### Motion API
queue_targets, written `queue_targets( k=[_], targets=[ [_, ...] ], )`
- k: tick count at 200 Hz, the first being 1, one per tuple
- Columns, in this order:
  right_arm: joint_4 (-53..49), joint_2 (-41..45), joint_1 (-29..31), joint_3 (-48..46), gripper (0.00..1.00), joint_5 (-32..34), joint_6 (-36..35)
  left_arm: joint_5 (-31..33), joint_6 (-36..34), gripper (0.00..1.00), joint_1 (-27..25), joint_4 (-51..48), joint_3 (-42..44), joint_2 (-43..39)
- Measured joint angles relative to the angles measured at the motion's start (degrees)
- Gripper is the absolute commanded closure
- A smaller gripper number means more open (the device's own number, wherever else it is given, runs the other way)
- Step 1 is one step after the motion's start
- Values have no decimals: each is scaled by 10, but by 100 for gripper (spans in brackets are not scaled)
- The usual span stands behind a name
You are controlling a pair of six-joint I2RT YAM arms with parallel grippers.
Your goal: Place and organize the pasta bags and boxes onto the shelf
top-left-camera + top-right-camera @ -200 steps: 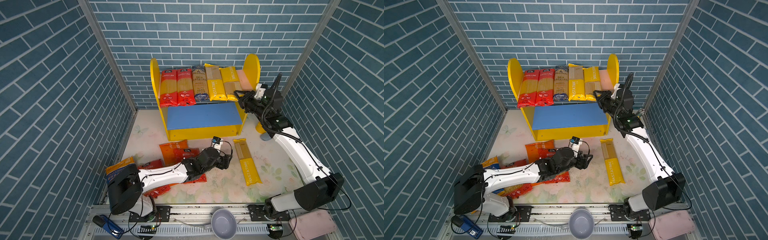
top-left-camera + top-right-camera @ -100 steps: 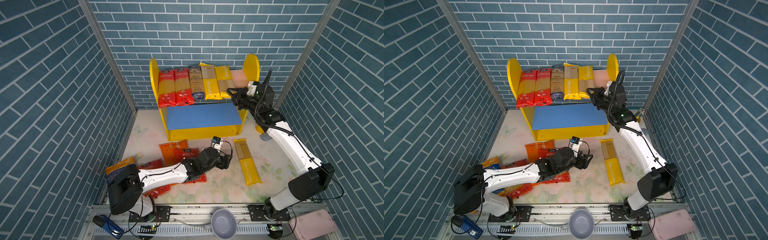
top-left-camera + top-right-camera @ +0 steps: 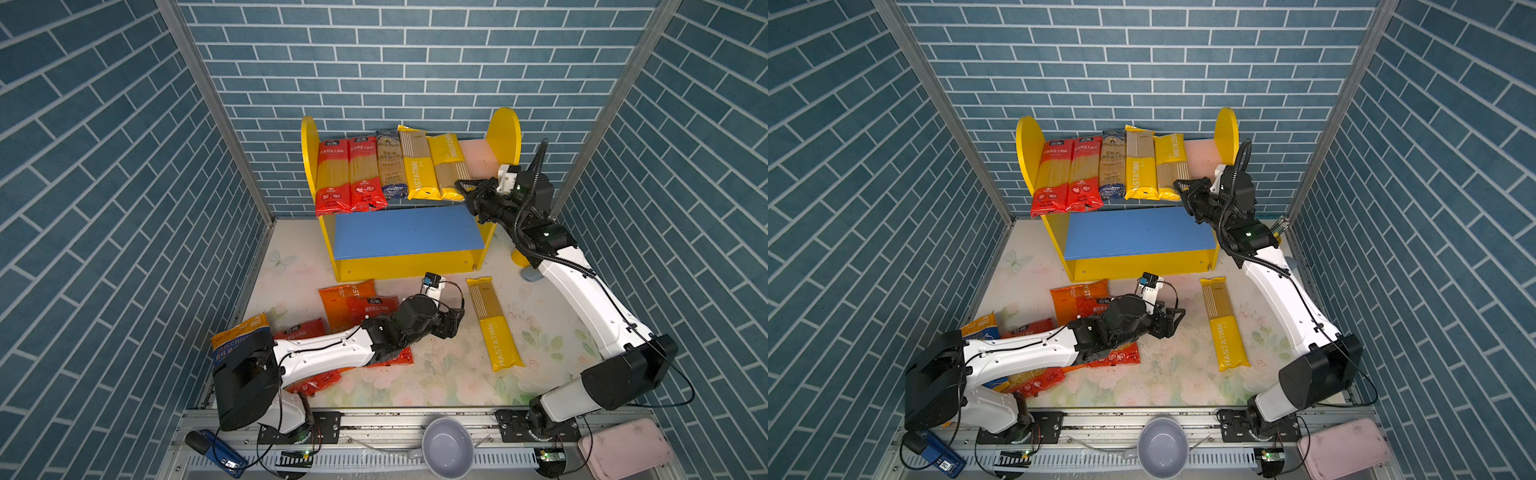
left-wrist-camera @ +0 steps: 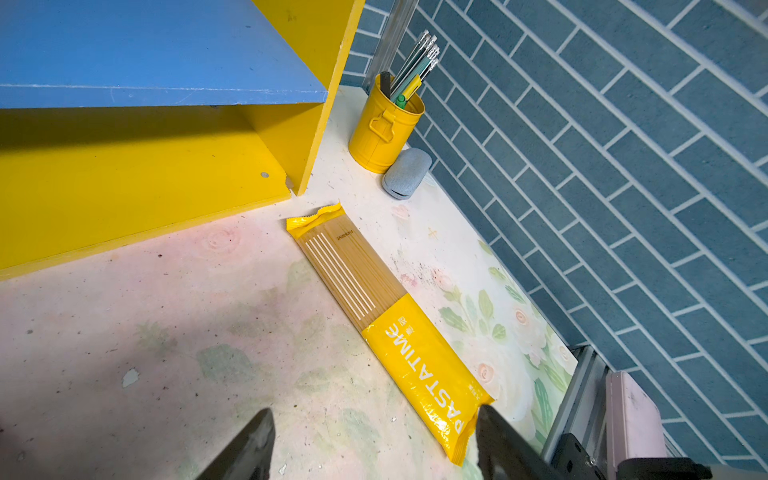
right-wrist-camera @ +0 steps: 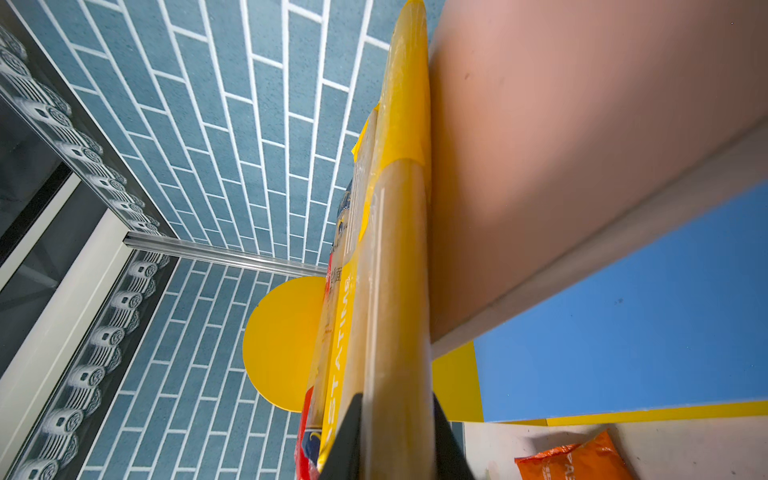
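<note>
The shelf (image 3: 407, 232) holds a row of long packs on its pink upper board (image 3: 478, 151): two red (image 3: 332, 174), a dark-blue one (image 3: 390, 168) and two yellow. My right gripper (image 3: 465, 189) is at the front end of the rightmost yellow spaghetti pack (image 3: 449, 166). In the right wrist view its jaws (image 5: 397, 440) press both sides of that pack (image 5: 399, 270). Another yellow pack (image 3: 492, 322) lies on the floor. My left gripper (image 3: 455, 322) hovers open beside it (image 4: 374, 440), holding nothing. Orange (image 3: 338, 297), red (image 3: 374, 305) and blue-orange (image 3: 237, 336) bags lie under the left arm.
A yellow pen cup (image 4: 384, 124) and a grey case (image 4: 407, 172) stand by the shelf's right side, near the wall. A grey bowl (image 3: 449, 444) and a pink box (image 3: 623, 449) sit on the front rail. The blue lower board is bare.
My right gripper has shifted slightly left and back with the yellow pack, sliding it against its yellow neighbour. The left arm has not moved.
</note>
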State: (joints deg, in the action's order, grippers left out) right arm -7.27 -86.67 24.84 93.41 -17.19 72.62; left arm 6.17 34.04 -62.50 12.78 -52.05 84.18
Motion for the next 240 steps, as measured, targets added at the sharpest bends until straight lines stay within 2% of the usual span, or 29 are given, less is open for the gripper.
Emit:
queue_targets(
  k=[25,34,66,88,120,146,163,187,240],
  targets=[
    [-10,1,-1,0,41,-34,-11,-4,0,23,0,0,-3,3],
    [-12,1,-3,0,36,-48,-17,-5,0,23,0,0,-4,5],
    [-21,24,-26,-14,35,-98,-31,-5,-1,23,0,0,-7,9],
    [-74,97,-64,-58,34,-120,-64,-7,-3,23,0,0,-13,16],
    [-188,243,-115,-137,36,-133,-167,-16,-5,22,0,-1,-40,55],
    [-249,326,-162,-274,38,-140,-255,-34,-3,23,0,-8,-79,112],
    [-276,313,-199,-372,37,-129,-296,-47,1,23,-2,-13,-101,156],
    [-292,250,-242,-475,33,-94,-332,-63,9,23,-10,-38,-132,217],
    [-242,138,-265,-515,30,-20,-386,-78,37,24,-20,-92,-197,308]
  ],
)
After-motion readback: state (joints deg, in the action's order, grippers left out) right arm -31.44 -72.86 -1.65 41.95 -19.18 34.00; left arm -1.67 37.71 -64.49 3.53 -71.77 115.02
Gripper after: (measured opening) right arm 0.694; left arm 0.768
